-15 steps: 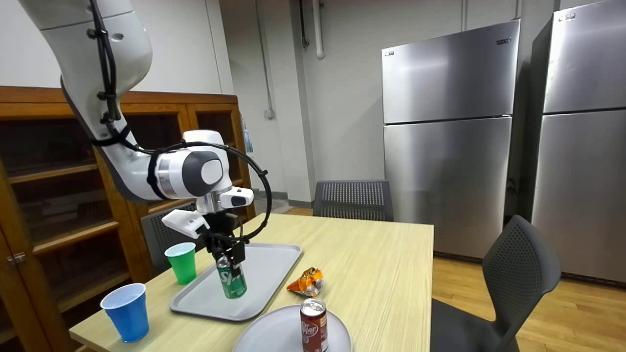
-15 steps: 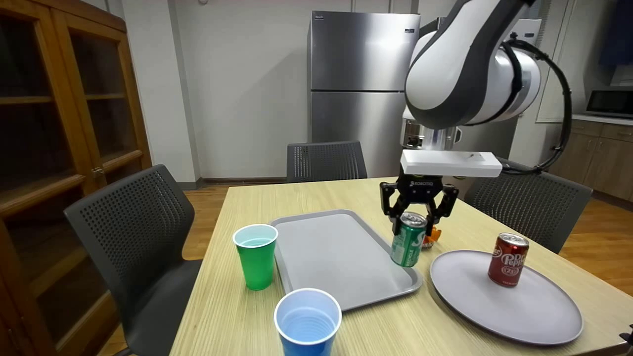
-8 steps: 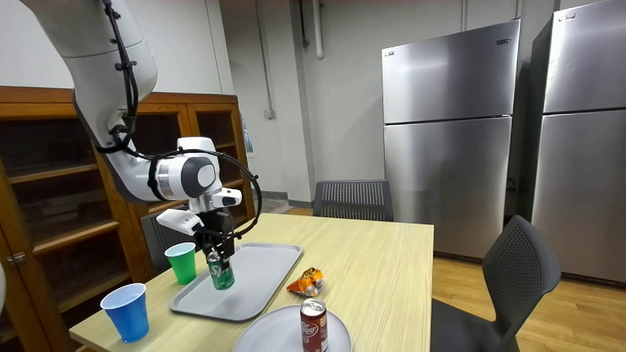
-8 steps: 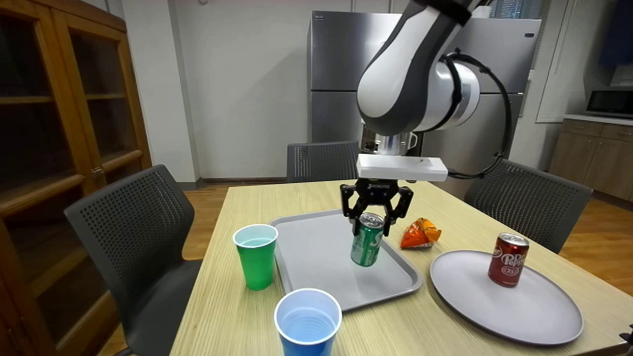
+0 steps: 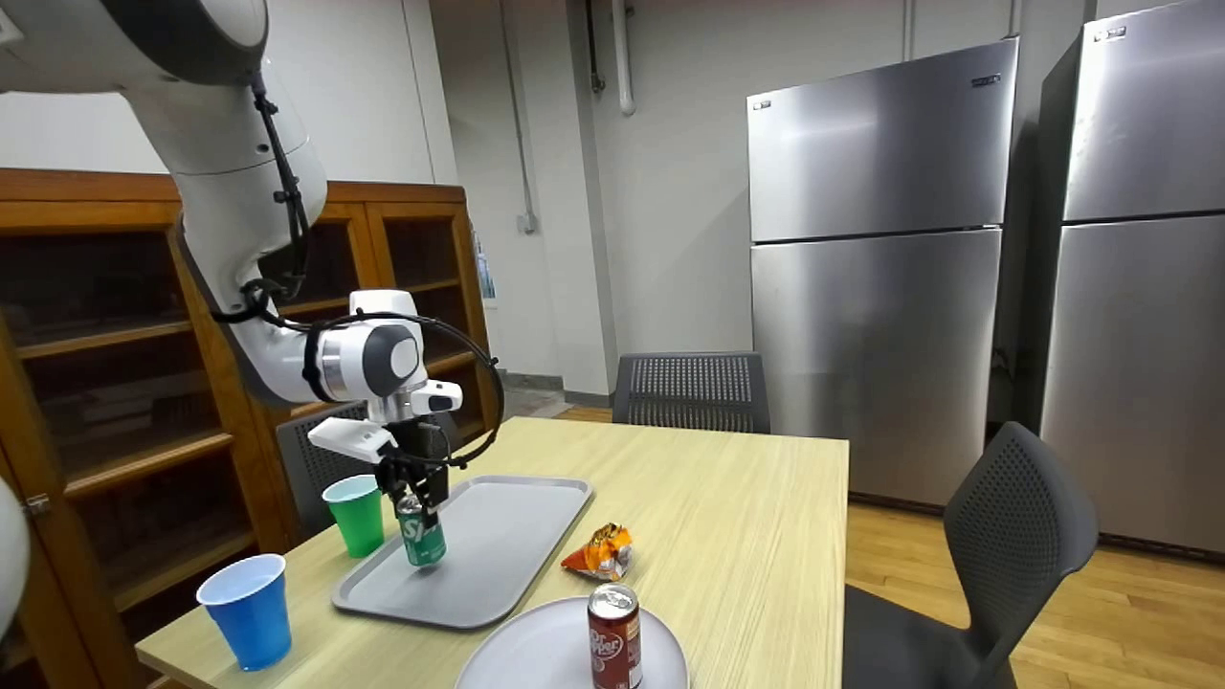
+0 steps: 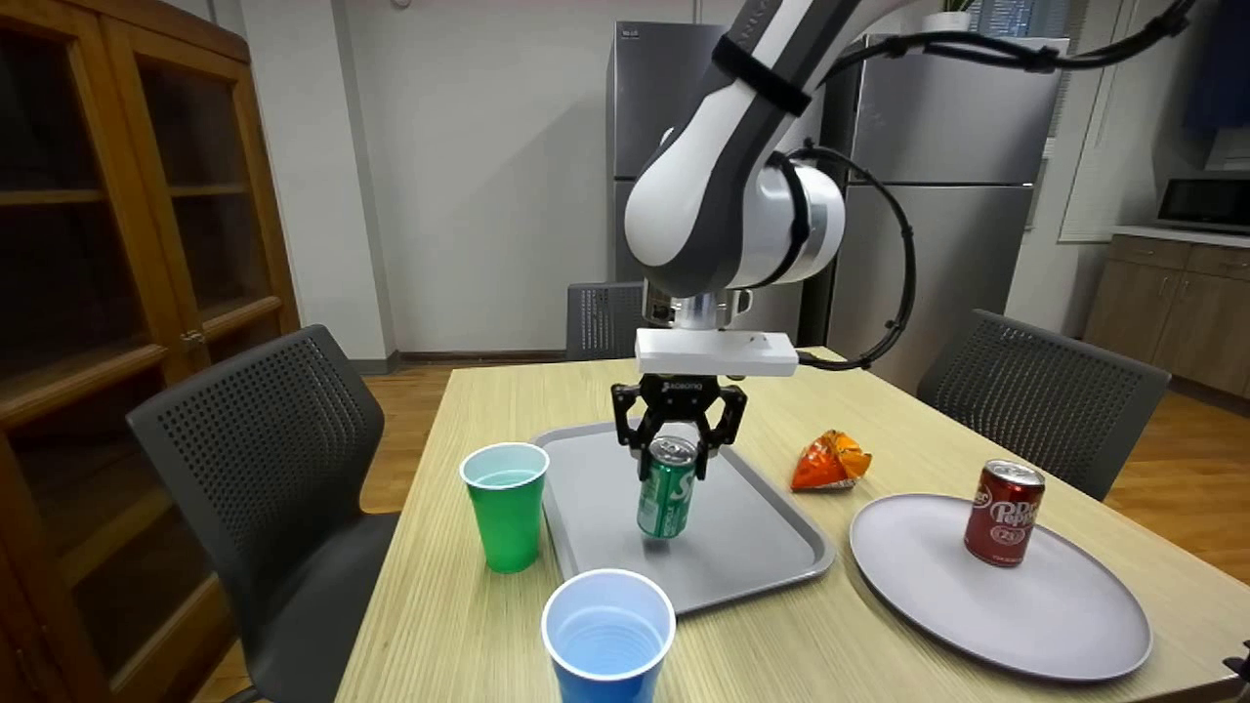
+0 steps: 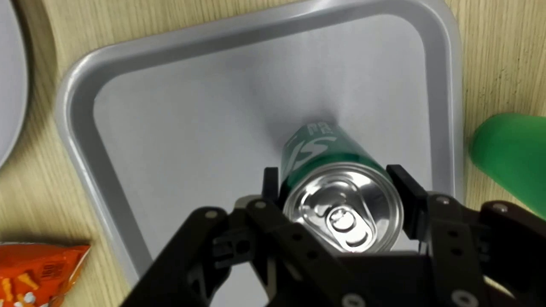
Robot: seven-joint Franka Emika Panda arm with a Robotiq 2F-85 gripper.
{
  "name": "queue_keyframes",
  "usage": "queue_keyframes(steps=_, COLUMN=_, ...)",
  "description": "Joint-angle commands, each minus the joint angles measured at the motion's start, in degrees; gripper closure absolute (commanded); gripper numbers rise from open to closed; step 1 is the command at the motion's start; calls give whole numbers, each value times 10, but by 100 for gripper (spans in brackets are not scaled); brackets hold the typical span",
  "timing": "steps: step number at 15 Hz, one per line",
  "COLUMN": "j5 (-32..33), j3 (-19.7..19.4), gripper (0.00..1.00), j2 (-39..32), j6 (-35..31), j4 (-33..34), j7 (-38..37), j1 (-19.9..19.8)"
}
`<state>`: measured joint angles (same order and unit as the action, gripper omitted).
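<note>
My gripper (image 6: 674, 461) is shut on a green soda can (image 6: 666, 503), with one finger on each side near its silver top. The can is nearly upright. In the wrist view, the gripper (image 7: 335, 183) has the can (image 7: 320, 147) between its fingers, with the pull tab facing the camera. The can hangs over the grey tray (image 6: 752, 561), close to its surface, with a shadow by its base; I cannot tell whether it touches. In an exterior view, the can (image 5: 421, 544) is above the near half of the tray (image 5: 459, 605).
A green cup (image 6: 506, 517) stands beside the tray and a blue cup (image 6: 607, 644) near its corner. An orange snack bag (image 6: 830, 461) lies beside the tray. A red Dr Pepper can (image 6: 1004, 513) stands on a round grey plate (image 6: 1074, 610). Chairs surround the table.
My gripper has carried the green can from the tray's edge by the snack bag toward the green cup, and it is now lower. The other objects have not moved.
</note>
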<state>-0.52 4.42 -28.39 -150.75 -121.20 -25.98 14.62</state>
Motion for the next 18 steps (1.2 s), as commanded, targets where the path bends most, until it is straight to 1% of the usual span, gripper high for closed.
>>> queue_keyframes(steps=1, j5=-5, j3=-5, gripper=62, j2=-25, j6=54, j4=56, j7=7, j1=14)
queue_keyframes(steps=6, j5=2, j3=-10, gripper=62, j2=-44, j6=95, j4=88, j7=4, j1=23)
queue_keyframes(steps=13, j5=1, j3=-10, gripper=62, j2=-60, j6=119, j4=111, j7=12, j1=24)
queue_keyframes(steps=14, j5=4, j3=-11, gripper=12, j2=-59, j6=125, j4=112, j7=14, j1=25)
queue_keyframes(steps=15, j5=7, j3=-10, gripper=10, j2=-57, j6=132, j4=113, j7=18, j1=26)
queue_keyframes(steps=16, j5=9, j3=-9, gripper=4, j2=-56, j6=137, j4=114, j7=22, j1=26)
queue_keyframes(steps=17, j5=7, j3=-7, gripper=1, j2=-51, j6=140, j4=113, j7=27, j1=25)
queue_keyframes(steps=18, j5=8, j3=-7, gripper=0, j2=-47, j6=144, j4=112, j7=31, j1=25)
